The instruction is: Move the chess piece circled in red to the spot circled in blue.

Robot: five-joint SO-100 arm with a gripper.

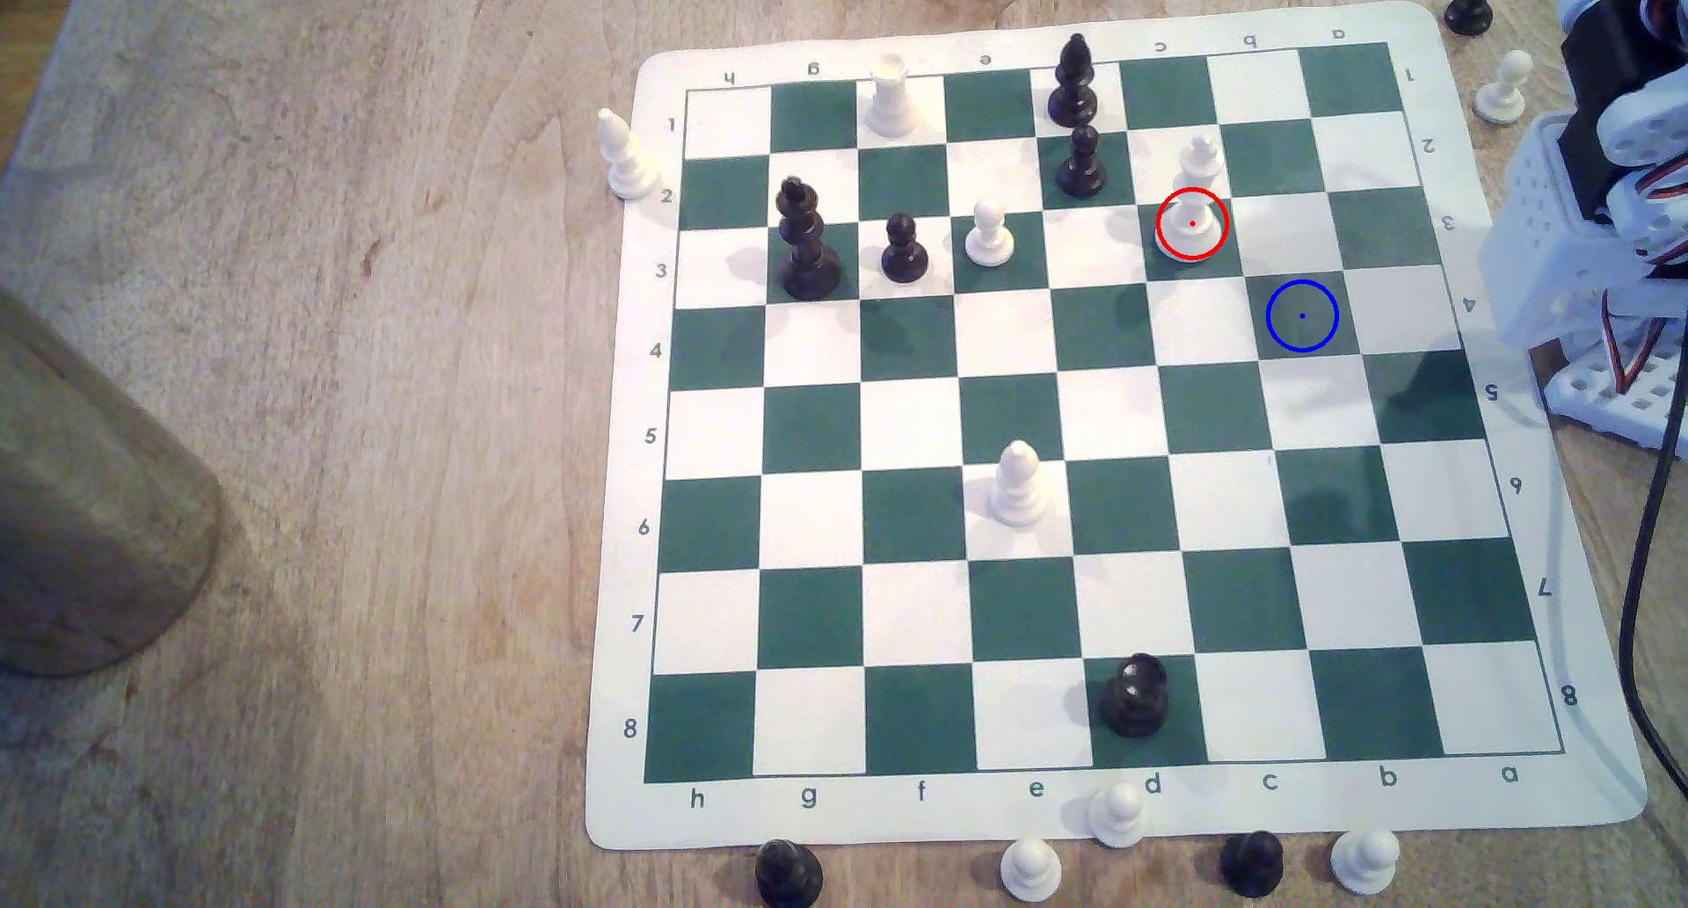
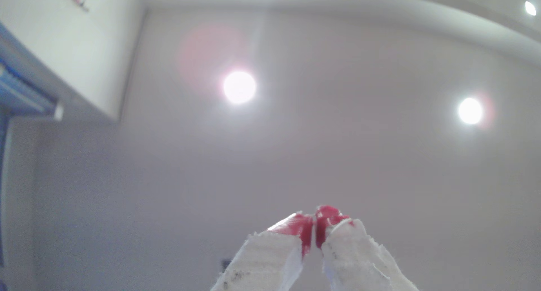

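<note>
Gripper [image 2: 314,229] in the wrist view: two white fingers [image 2: 272,258] with red-painted tips pressed together, only a hairline seam between them, nothing held. Behind it are a pale ceiling and two bright round ceiling lights [image 2: 239,87], so the camera points upward.

Exterior view: the arm [image 1: 1608,187] is folded at the exterior view's right edge, just off the board's corner, white printed base, black servos, red and white wires, a black cable running down the table edge. It is well apart from all the pieces on the board.

The white queen [image 1: 1192,201] stands upright on a dark green square, base inside the red ring, in the upper right part of the green-and-white chess mat [image 1: 1050,817]. The blue-ringed square [image 1: 1302,316] is one square diagonally away, nearer the camera and toward the arm, dark green, blue dot in the centre, no piece on it.

Other pieces on the board: a white rook [image 1: 891,100], a black bishop [image 1: 1073,82] with a black pawn [image 1: 1082,164] just below it, a black king [image 1: 806,242], another black pawn [image 1: 904,251], a white pawn [image 1: 989,234], a white bishop [image 1: 1018,488] mid-board, and a black rook [image 1: 1135,693] near the bottom edge. Spare pieces lie off the mat on the wooden table [image 1: 365,415].
</note>
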